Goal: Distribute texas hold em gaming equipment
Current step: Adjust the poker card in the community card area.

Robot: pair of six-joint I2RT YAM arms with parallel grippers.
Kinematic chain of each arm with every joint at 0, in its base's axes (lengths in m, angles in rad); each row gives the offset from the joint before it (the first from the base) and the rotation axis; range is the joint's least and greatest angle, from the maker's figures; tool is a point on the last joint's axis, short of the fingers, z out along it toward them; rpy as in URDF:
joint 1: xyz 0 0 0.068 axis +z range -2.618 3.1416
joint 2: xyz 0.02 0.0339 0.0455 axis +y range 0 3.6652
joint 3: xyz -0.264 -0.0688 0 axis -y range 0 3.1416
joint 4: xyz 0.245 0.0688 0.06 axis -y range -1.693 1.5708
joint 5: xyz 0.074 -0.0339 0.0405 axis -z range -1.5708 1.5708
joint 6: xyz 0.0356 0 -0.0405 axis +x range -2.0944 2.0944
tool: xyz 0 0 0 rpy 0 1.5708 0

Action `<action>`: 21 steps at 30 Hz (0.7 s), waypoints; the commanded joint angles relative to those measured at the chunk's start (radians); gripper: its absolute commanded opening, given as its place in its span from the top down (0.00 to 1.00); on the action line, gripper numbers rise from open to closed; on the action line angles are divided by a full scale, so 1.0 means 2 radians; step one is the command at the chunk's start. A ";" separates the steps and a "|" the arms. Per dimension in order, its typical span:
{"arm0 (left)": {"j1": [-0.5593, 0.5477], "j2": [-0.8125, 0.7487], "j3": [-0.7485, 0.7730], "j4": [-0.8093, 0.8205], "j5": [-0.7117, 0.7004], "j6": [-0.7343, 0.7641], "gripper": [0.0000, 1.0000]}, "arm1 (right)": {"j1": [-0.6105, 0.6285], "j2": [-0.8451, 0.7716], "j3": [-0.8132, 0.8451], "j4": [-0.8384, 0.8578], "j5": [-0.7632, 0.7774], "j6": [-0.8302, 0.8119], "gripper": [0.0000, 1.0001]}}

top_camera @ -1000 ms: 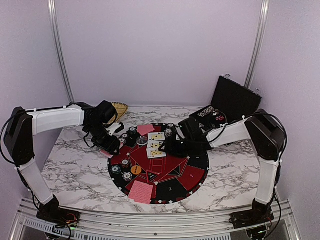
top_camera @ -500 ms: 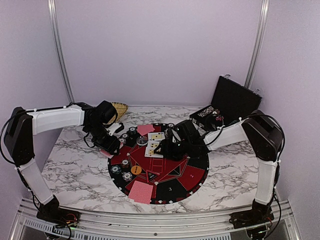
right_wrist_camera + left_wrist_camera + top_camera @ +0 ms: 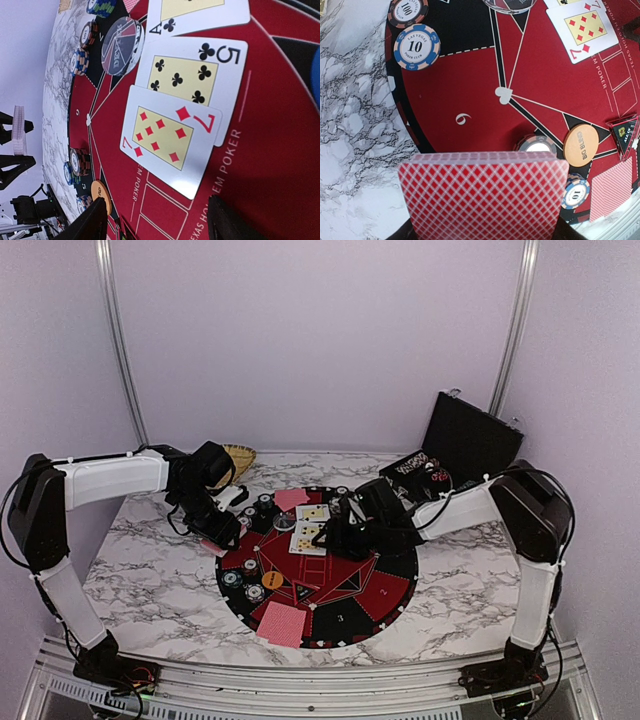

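My left gripper (image 3: 222, 535) is shut on a deck of red-backed cards (image 3: 483, 195), held just above the left edge of the round mat (image 3: 385, 585). My right gripper (image 3: 325, 537) is open and empty, low over the mat just right of the face-up cards. In the right wrist view the seven of diamonds (image 3: 172, 137) overlaps the five of clubs (image 3: 192, 75), with the ace of clubs (image 3: 200, 12) beyond and a clear dealer disc (image 3: 122, 46) beside them. An orange Big Blind disc (image 3: 581, 145) and chip stacks (image 3: 417, 47) lie on the mat. Face-down cards lie at the mat's near edge (image 3: 283, 623) and far edge (image 3: 291, 498).
An open black case (image 3: 470, 435) stands at the back right with a chip tray (image 3: 415, 465) in front of it. A woven yellow dish (image 3: 240, 454) sits at the back left. A small triangular marker (image 3: 625, 131) lies near the mat's centre.
My right gripper has just moved slightly right, back from the face-up cards. The left arm and its deck have stayed put.
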 commanded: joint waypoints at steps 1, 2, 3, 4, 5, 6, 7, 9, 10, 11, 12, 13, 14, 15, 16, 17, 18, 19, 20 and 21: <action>-0.005 -0.012 0.004 0.002 0.007 0.000 0.76 | -0.009 -0.052 -0.007 -0.005 0.016 -0.028 0.33; -0.009 -0.011 0.006 0.001 0.007 0.000 0.76 | -0.012 -0.061 -0.010 0.000 0.017 -0.031 0.33; -0.011 -0.010 0.008 -0.001 0.007 0.000 0.76 | -0.016 -0.070 -0.014 0.005 0.016 -0.034 0.32; -0.014 -0.009 0.010 -0.003 0.005 0.000 0.76 | -0.021 -0.077 -0.017 0.009 0.015 -0.037 0.32; -0.017 -0.007 0.012 -0.004 0.005 0.000 0.76 | -0.025 -0.083 -0.017 0.013 0.009 -0.041 0.31; -0.021 -0.007 0.014 -0.006 0.004 0.000 0.76 | -0.029 -0.085 -0.015 0.014 0.000 -0.047 0.30; -0.025 -0.006 0.016 -0.008 0.003 0.000 0.76 | -0.034 -0.085 -0.012 0.013 -0.012 -0.051 0.30; -0.033 -0.003 0.023 -0.013 -0.001 0.000 0.76 | -0.044 -0.088 -0.012 0.021 -0.042 -0.055 0.30; -0.037 -0.001 0.026 -0.016 -0.002 0.000 0.76 | -0.048 -0.090 -0.016 0.029 -0.055 -0.053 0.30; -0.042 0.000 0.030 -0.019 -0.003 0.000 0.76 | -0.053 -0.090 -0.018 0.036 -0.069 -0.050 0.30; -0.047 0.002 0.034 -0.021 -0.006 0.000 0.76 | -0.056 -0.087 -0.018 0.043 -0.089 -0.049 0.30; -0.052 0.004 0.037 -0.023 -0.008 0.000 0.76 | -0.057 -0.081 -0.015 0.047 -0.108 -0.047 0.30; -0.058 0.007 0.041 -0.026 -0.010 0.000 0.76 | -0.056 -0.074 -0.008 0.046 -0.125 -0.046 0.30; -0.063 0.009 0.045 -0.029 -0.011 0.000 0.76 | -0.055 -0.068 -0.004 0.050 -0.140 -0.042 0.31; -0.068 0.012 0.049 -0.032 -0.011 0.000 0.76 | -0.052 -0.061 -0.001 0.059 -0.152 -0.037 0.33; -0.073 0.014 0.053 -0.033 -0.012 0.000 0.76 | -0.049 -0.056 0.001 0.066 -0.162 -0.034 0.34; -0.076 0.017 0.056 -0.036 -0.013 0.000 0.76 | -0.046 -0.049 0.007 0.067 -0.170 -0.032 0.35; -0.080 0.018 0.059 -0.037 -0.012 0.000 0.76 | -0.042 -0.041 0.018 0.065 -0.183 -0.030 0.35; -0.083 0.018 0.061 -0.038 -0.011 0.000 0.76 | -0.039 -0.034 0.025 0.067 -0.191 -0.027 0.35; -0.087 0.019 0.064 -0.038 -0.010 0.000 0.76 | -0.035 -0.028 0.030 0.072 -0.198 -0.023 0.35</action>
